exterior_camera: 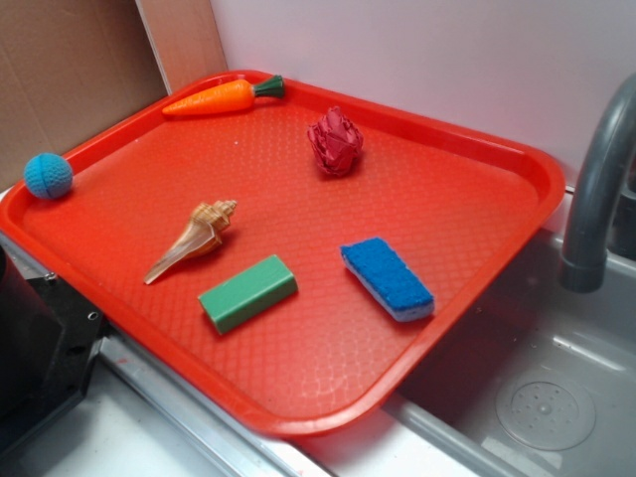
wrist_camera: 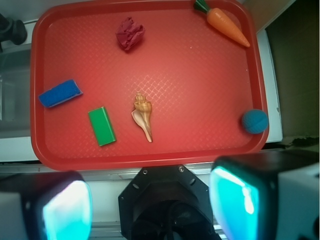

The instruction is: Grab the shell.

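Gripper open and high above the tray; shell lies free.
Shell sits mid-tray beside the green block; better to come down over its thick whorled head, not the thin tip.

No readable text, label, brand, number or sign appears in either view.
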Controlling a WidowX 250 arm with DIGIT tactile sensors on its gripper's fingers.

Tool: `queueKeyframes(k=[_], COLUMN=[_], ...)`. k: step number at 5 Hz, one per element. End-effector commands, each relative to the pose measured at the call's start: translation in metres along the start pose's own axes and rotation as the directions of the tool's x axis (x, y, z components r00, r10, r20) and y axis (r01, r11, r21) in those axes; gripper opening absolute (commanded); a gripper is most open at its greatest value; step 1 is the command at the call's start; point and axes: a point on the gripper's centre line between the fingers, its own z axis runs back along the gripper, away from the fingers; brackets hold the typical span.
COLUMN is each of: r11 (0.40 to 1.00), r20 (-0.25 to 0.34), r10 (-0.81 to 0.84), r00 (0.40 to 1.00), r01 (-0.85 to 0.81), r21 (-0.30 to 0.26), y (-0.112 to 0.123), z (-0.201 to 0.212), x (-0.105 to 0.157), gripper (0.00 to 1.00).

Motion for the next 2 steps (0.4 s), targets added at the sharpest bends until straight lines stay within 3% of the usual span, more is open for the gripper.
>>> queueKeyframes(k=[1, 2], r11=[1.0, 0.989], r20=[0.0, 0.096], r10=[0.0, 0.139], r00=[1.0, 0.986], r01=[0.0, -0.134], r21=[0.0, -0.062], y=[0.0, 0.014], z=[0.0, -0.047], x=[0.0, 0.024], gripper=[1.0, 1.0])
